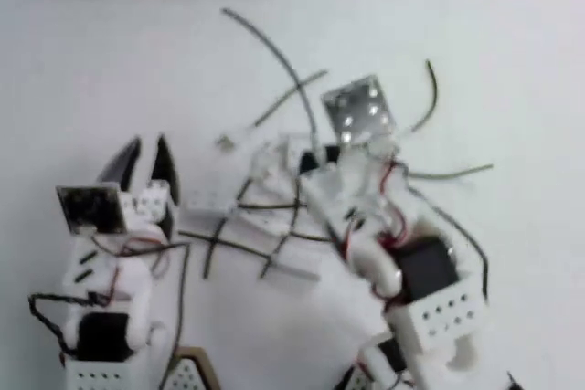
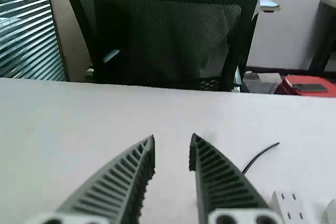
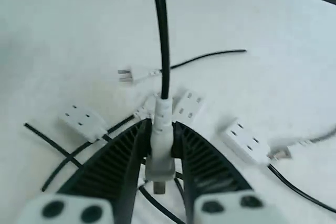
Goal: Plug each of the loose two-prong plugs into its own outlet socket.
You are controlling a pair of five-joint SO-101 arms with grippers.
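The right gripper [image 3: 160, 125] is clamped shut on a white plug [image 3: 159, 156], a finger pressed to each side of it. The plug's black cord [image 3: 160, 35] runs straight out past the fingertips. Three white sockets lie on the table [image 3: 63, 24] beyond the tips. The middle socket [image 3: 190, 104] is nearly in line with the held plug and near it. The second socket [image 3: 83, 120] and third socket [image 3: 244, 140] lie off to either side. None of them touches the plug. A loose plug [image 3: 126, 75] lies farther out, unplugged, with its thin cord trailing

Seen from above, that loose plug [image 1: 224, 142] is at about 10 o'clock from the tip of the right arm [image 1: 402, 262]. The left gripper [image 1: 149, 143] sits at about 9 o'clock, at the edge of the tangle of cords. Its fingers [image 2: 126, 182] are spread a moderate gap with nothing between them, over bare table
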